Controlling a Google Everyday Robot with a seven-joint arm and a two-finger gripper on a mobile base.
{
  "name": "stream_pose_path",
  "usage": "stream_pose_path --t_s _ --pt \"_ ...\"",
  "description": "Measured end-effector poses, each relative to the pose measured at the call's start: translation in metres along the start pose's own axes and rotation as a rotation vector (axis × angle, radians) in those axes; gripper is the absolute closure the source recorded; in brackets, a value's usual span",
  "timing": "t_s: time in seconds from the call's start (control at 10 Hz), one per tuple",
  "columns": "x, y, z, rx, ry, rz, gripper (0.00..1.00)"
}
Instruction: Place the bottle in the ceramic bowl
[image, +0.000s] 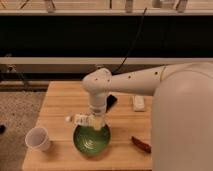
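The green ceramic bowl (92, 140) stands on the wooden table (60, 100) near its front edge. My gripper (97, 121) points down over the bowl's far rim. It is shut on the small bottle (81, 119), which lies sideways with its white cap pointing left, just above the bowl's far left rim. The bottle's right end is hidden in the gripper.
A white cup (38, 138) stands at the front left of the table. A white rectangular block (138, 103) and a black object (111, 101) lie behind the bowl. A red object (141, 144) lies at the front right. My arm's white body (185, 120) fills the right side.
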Motion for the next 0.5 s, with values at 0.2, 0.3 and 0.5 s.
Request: stream_pose_path --t_s 0.2,0.3,0.5 --pt "0.0057 -0.0005 0.0003 -0.001 0.0 0.005 0.9" --pt "0.0073 -0.0009 0.0003 -0.001 -0.001 0.008 0.89" --pt "0.0095 -0.0019 -0.0004 0.001 -0.006 0.009 0.78"
